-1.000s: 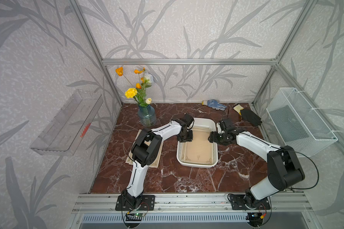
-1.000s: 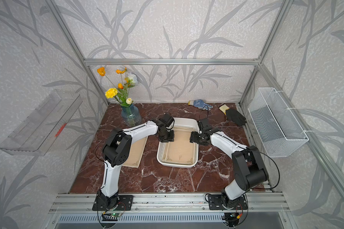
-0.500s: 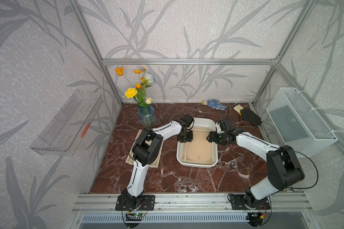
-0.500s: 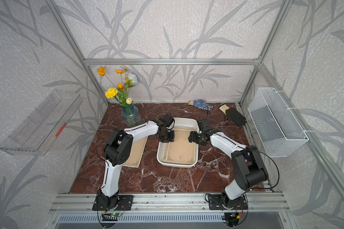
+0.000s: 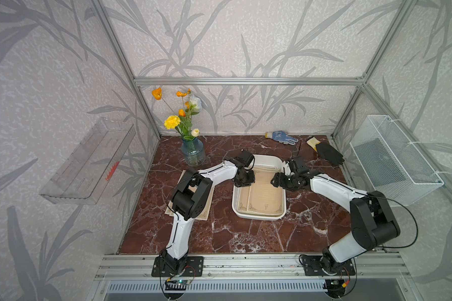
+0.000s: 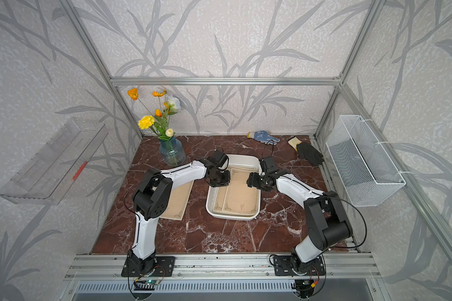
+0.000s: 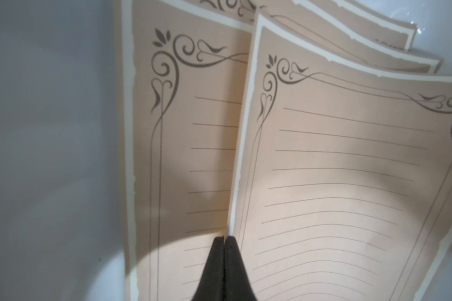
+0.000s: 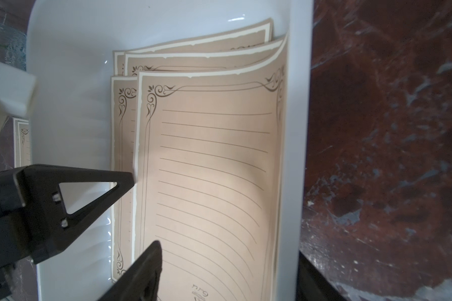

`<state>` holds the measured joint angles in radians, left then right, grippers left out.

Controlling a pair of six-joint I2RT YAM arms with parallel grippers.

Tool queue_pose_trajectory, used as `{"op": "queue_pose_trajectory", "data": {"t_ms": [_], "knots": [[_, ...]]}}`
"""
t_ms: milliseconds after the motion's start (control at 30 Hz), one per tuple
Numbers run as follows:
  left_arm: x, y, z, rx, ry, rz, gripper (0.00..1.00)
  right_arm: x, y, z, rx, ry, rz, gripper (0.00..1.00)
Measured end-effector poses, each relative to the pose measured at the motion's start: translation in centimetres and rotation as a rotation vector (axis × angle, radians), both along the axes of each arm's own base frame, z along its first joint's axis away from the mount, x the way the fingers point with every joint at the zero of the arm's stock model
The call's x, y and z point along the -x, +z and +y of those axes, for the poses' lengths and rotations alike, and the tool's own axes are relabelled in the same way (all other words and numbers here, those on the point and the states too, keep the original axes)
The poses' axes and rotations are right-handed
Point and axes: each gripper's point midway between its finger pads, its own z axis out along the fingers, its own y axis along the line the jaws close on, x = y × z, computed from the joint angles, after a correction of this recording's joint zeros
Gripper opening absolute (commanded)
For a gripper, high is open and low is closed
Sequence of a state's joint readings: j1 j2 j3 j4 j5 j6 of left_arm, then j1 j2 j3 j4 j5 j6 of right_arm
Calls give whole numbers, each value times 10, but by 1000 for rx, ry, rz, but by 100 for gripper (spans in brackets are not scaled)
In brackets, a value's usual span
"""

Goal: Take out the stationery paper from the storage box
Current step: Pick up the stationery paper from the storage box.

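Observation:
The storage box [image 5: 259, 217] [image 6: 232, 216] is a shallow white tray in the middle of the marble table. Several tan sheets of stationery paper [image 5: 265, 195] [image 6: 242, 196] lie fanned inside it. My left gripper [image 5: 244, 179] [image 7: 224, 237] reaches in from the box's left side. It is shut on the left edge of the top sheet [image 7: 337, 182], which bows upward. My right gripper [image 5: 277, 181] [image 8: 229, 251] stands open over the box's right side. One of its fingers [image 8: 152, 258] is above the top sheet, and the other is outside the box's rim [image 8: 298, 130].
More tan sheets [image 5: 201, 211] lie on the table under my left arm. A glass vase of flowers [image 5: 192, 153] stands at the back left. A blue-and-white glove [image 5: 282, 136] and a black glove [image 5: 328, 153] lie at the back. A wire basket [image 5: 394, 161] and a clear shelf [image 5: 89, 161] hang on the walls.
My left gripper has closed onto the top sheet's edge. My right gripper has shifted slightly toward the box and stays open.

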<state>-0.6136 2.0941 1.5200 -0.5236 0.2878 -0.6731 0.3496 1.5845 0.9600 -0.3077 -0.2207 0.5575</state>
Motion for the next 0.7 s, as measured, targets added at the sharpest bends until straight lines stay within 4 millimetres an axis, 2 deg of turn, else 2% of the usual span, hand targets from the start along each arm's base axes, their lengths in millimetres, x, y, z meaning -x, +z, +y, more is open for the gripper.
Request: {"op": "queue_pose_trajectory", "data": {"t_ms": [433, 700], "knots": [[1, 1, -7, 39, -3, 7, 0, 0, 0, 0, 1, 1, 0, 74], [4, 2, -18, 111, -1, 36, 0, 5, -2, -3, 18, 5, 22, 75]]}}
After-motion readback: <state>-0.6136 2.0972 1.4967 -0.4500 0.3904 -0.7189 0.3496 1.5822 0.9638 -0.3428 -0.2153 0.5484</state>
